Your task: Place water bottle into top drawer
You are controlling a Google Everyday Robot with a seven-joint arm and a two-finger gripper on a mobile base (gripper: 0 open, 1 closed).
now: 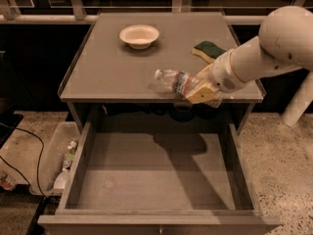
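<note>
The water bottle (177,81), clear crinkled plastic with a red-and-blue label and a white cap pointing left, lies sideways in the air at the cabinet top's front edge. My gripper (201,89) is shut on its right end and holds it just above that edge, with the white arm coming in from the right. The top drawer (156,173), a wide shallow grey box, stands pulled open below and in front of the bottle, with nothing in it.
A white bowl (139,35) sits at the back of the grey cabinet top (112,67). A green-and-yellow sponge (209,49) lies at the right. A translucent tub (61,160) with bottles stands on the floor to the left, next to a black cable.
</note>
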